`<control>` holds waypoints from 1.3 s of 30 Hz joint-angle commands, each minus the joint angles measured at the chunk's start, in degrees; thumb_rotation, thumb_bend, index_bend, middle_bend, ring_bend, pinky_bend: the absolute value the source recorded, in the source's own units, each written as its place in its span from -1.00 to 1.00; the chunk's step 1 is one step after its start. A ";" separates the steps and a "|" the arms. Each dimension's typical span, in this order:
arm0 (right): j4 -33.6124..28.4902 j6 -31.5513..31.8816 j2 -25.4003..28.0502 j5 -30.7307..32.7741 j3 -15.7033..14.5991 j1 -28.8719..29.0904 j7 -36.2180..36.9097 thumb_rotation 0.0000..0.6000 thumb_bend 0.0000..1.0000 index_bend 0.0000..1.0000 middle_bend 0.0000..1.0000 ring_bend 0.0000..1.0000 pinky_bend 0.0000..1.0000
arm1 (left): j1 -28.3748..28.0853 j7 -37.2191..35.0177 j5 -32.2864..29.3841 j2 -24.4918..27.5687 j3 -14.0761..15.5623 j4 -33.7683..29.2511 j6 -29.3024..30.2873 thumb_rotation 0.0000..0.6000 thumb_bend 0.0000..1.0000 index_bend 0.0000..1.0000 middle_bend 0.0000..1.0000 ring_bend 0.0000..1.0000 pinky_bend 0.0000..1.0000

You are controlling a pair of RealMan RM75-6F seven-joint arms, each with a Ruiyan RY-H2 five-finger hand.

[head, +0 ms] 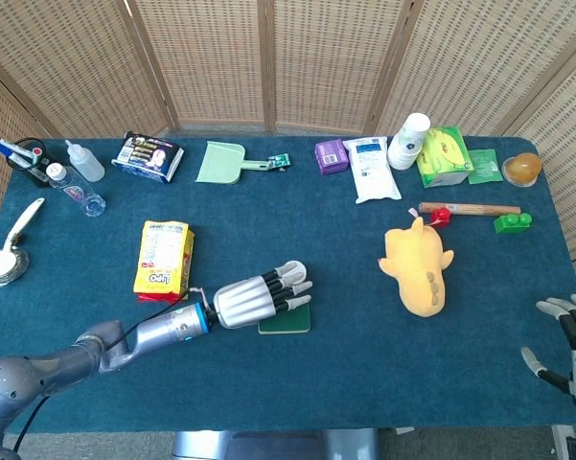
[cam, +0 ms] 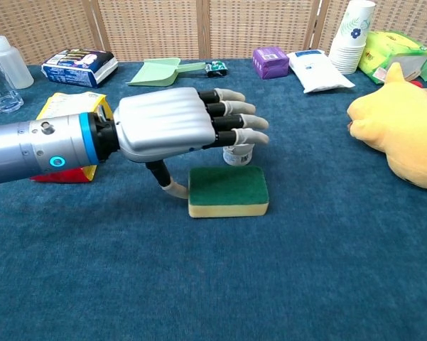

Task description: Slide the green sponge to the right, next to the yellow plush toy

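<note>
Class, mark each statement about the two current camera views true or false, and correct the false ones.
1. The green sponge already touches the yellow plush toy. False: bare table lies between them.
2. The left robot hand has its thumb against the sponge's left edge. True.
3. A stack of paper cups stands at the far side of the table. True.
4. The right robot hand holds the green dustpan. False: it holds nothing, near the table's right front corner.
5. The sponge lies on the yellow box. False: it lies on the table.
</note>
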 commanded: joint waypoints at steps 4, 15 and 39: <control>0.42 0.31 -0.04 0.09 -0.06 -0.34 0.54 1.00 -0.51 -0.46 -0.43 -0.71 -0.52 | -1.19 0.56 -1.61 -2.60 -1.63 0.79 -1.60 0.62 -0.78 -1.00 -1.00 -1.00 -1.00; 0.88 0.72 -0.13 0.01 0.01 -0.64 1.27 1.00 -0.51 -0.46 -0.43 -0.71 -0.52 | -3.12 1.03 -3.96 -6.25 -3.58 3.06 -3.34 0.62 -0.78 -1.00 -1.00 -1.00 -1.00; 1.13 0.43 -0.17 -0.10 0.28 -0.51 1.75 1.00 -0.50 -0.46 -0.43 -0.71 -0.52 | -0.92 -1.59 -6.61 -0.96 -4.31 -5.67 2.17 0.64 -0.78 -1.00 -1.00 -1.00 -1.00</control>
